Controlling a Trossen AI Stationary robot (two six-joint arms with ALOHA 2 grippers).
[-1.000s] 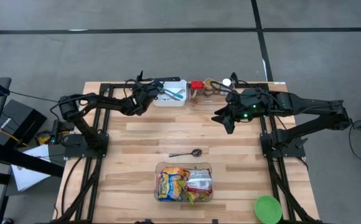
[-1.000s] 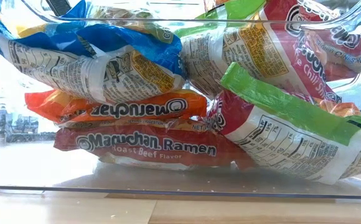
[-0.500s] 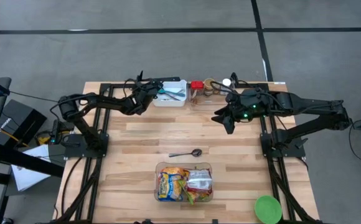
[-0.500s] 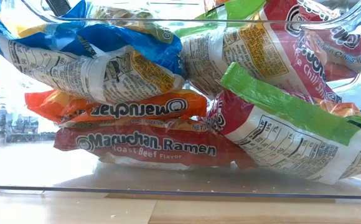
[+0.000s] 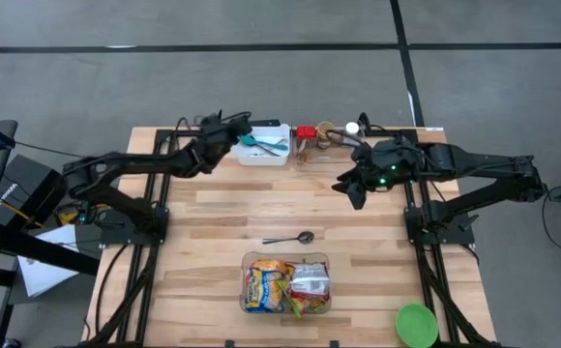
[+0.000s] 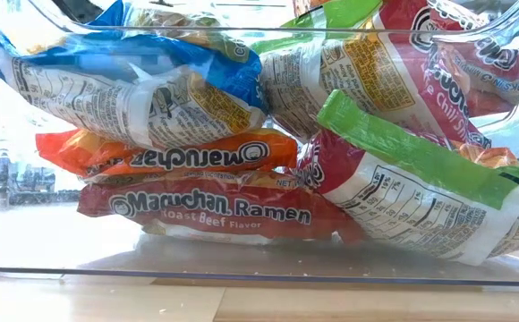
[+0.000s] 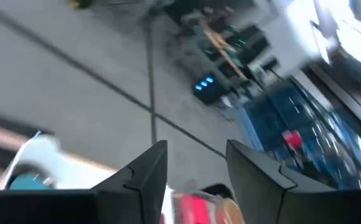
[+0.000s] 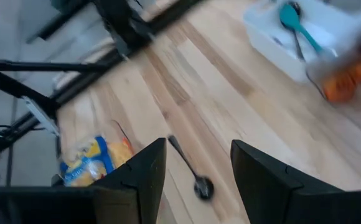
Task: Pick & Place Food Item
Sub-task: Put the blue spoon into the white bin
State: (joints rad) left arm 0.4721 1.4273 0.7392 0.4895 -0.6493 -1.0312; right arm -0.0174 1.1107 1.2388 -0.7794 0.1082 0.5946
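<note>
Left hand (image 5: pixel 245 123) stands empty, fingers parted, above the near edge of the white bin (image 5: pixel 266 145) at the tabletop's (image 5: pixel 213 232) far side, having lifted and swung outward since a second ago. Right hand (image 5: pixel 341 184), also parted and empty, hovers past the spoon (image 5: pixel 290 238). The ramen packets (image 5: pixel 286 282) lie in the clear container (image 5: pixel 247 259) at the front edge; judged, no pick is under way, and neither hand is descending onto a packet.

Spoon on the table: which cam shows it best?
The high view: the spoon lies whole on bare wood, between the clear bin and the white tray. The right wrist view shows it too, blurred. The low and left wrist views miss it.
</note>
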